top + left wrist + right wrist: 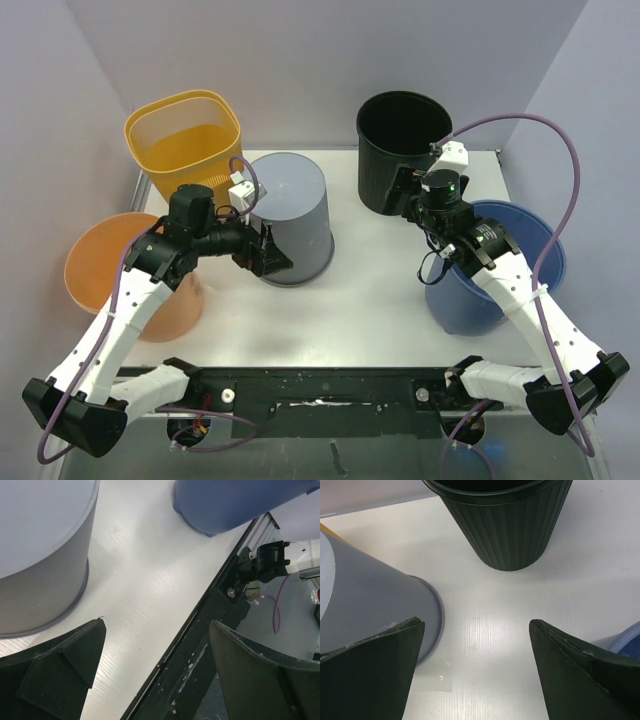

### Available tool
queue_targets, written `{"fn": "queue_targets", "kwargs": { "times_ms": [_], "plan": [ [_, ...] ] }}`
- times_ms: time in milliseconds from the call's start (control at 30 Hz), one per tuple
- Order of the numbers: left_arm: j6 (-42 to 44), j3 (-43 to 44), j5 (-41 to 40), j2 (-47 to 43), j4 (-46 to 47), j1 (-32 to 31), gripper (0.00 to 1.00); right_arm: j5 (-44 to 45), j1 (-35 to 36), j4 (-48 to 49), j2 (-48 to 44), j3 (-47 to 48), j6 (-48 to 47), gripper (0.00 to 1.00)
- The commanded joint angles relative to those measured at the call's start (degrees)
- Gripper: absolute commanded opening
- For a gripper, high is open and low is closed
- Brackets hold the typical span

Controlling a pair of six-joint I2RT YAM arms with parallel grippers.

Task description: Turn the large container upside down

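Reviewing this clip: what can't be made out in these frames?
- Top view: whether the left gripper touches the grey container; the fingertips overlap it in the view.
- Top view: blue bin interior, mostly covered by the right arm.
- Top view: black bin interior, too dark.
- Top view: orange bin orientation; the left arm crosses it.

A robotics lab test cell: a white desk (380, 290) boxed in by plain pale panels (320, 45) from 9 o'clock round to 3 o'clock, two arms (120, 320) bolted to a black rail (320, 385) at 6 o'clock, purple cables (560, 150) looping loose.
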Motion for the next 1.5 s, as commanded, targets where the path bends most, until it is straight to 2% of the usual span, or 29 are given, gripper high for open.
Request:
{"fn": "queue_targets", "kwargs": {
  "times_ms": [0, 167, 333, 500, 700, 833, 933, 1267, 1467],
  "plan": [
    [2.8, -0.1, -2.5, -0.2, 0.1, -0.7, 0.86, 2.1, -0.5, 1.8, -1.1, 0.9, -0.6, 0.9],
    [4.8, -0.2, -6.6, 2.3, -1.3, -0.8, 0.85, 2.0, -0.5, 1.7, -1.7, 0.2, 0.0, 0.9],
    [3.4, -1.9, -7.8, 3.4, 5.8, -0.7, 0.85, 2.3, -0.5, 1.3, -2.2, 0.5, 0.0, 0.9],
    [2.6, -0.8, -6.7, 7.0, 8.8, -0.8, 0.85, 2.9, -0.4, -0.7, -2.2, 2.2, -0.2, 0.91],
    [-0.4, -0.6, -6.1, 9.6, 15.5, -0.8, 0.85, 5.3, -0.6, -8.1, -2.7, 7.8, -0.1, 0.92],
    [-2.9, 1.0, -5.9, 14.1, 20.3, -0.8, 0.85, 11.7, -0.6, -15.7, -4.6, 11.6, -0.4, 0.98],
    [-4.2, 3.7, -6.3, 19.5, 23.3, -0.8, 0.85, 14.2, -0.7, -21.8, -6.5, 13.7, -0.4, 0.98],
    [-4.9, 19.3, -16.6, 37.3, 26.5, -0.1, 0.85, 4.4, -0.9, -36.0, -7.7, 13.3, -0.4, 0.98],
    [-7.0, 28.2, -20.4, 47.0, 26.8, 0.5, 0.85, 2.8, -1.0, -41.2, -6.7, 12.7, -0.4, 0.98]
  ]
}}
